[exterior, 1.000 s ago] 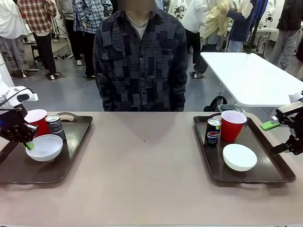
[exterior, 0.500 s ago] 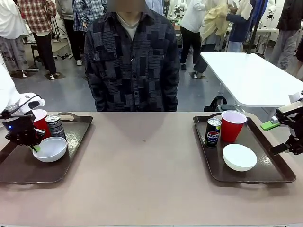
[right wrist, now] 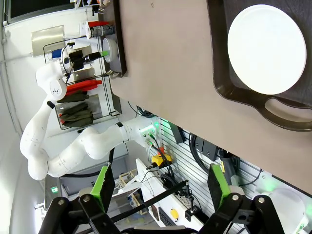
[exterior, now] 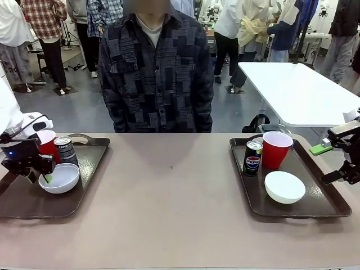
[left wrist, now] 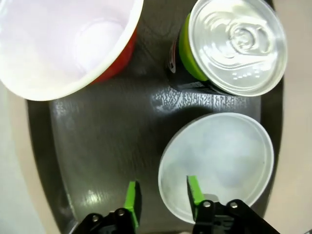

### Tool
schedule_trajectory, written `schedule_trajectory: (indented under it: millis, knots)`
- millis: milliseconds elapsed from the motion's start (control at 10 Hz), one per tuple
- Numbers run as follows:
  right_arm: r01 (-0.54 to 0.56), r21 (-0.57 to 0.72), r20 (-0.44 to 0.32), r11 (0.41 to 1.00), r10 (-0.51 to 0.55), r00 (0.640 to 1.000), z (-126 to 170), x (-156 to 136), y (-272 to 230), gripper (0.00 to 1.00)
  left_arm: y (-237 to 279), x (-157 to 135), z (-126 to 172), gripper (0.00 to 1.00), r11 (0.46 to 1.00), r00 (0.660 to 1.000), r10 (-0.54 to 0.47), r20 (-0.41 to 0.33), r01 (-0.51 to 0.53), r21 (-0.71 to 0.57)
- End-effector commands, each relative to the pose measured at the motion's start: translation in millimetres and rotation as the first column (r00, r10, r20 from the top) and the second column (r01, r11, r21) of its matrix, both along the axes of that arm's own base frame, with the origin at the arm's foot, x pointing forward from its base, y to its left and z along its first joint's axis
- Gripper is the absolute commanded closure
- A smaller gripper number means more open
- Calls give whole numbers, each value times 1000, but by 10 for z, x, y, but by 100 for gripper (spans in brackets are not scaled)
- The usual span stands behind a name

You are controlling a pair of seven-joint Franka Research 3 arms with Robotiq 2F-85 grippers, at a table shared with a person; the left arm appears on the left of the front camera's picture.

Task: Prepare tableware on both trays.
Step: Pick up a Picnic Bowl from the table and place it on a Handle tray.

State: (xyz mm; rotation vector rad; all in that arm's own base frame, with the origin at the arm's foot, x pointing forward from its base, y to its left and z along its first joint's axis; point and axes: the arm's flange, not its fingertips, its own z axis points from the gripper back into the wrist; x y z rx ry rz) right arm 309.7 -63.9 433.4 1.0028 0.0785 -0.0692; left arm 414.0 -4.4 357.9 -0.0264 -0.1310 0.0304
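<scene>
On the left tray stand a red cup, a dark Pepsi can and a white bowl. My left gripper hangs over the bowl's near rim, open. In the left wrist view its fingers straddle the rim of the bowl without pinching it, below the can and the cup. The right tray holds a can, a red cup and a bowl. My right gripper hovers open at that tray's right edge.
A person in a dark patterned shirt stands at the far side of the table, hands out of sight. The brown tabletop stretches between the trays. In the right wrist view, the right bowl lies in its tray.
My left gripper has gone from shut on the bowl's rim to open, and the bowl now rests flat on the left tray. The right arm has stayed still.
</scene>
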Motion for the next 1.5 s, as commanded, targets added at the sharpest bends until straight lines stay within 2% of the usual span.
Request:
schedule_trajectory:
  millis: [0,100,200,400,500,900,1000,1100,1400]
  knots:
    - [0,4,-3,1000,0,1000,-4,-4,-6,0,-60,-346,153,0,1000,1000,15,13,-14,-22]
    - [0,4,-3,1000,0,1000,-4,-4,-6,0,-68,-362,250,0,1000,1000,11,18,-10,-30]
    - [0,4,-3,1000,0,1000,-4,-4,-6,0,-81,-374,319,27,999,1000,9,25,-8,-33]
    - [0,4,-3,1000,0,1000,-4,-4,-6,0,-123,-439,550,7,1000,1000,-12,18,13,-21]
    - [0,4,-3,1000,0,1000,-4,-4,-6,0,-154,-481,684,0,1000,999,-27,25,28,-12]
    - [0,4,-3,1000,0,1000,-4,-4,-6,0,-261,-608,1065,0,999,998,-51,47,52,-11]
    - [0,4,-3,1000,0,1000,-4,-4,-6,0,-309,-645,1134,0,1000,998,-7,63,6,21]
    - [0,4,-3,1000,0,1000,-4,-4,-6,0,-220,-539,1040,0,999,997,-53,47,53,-3]
    - [0,4,-3,1000,0,1000,-4,-4,-6,0,-220,-539,1040,0,999,997,-53,47,53,-3]
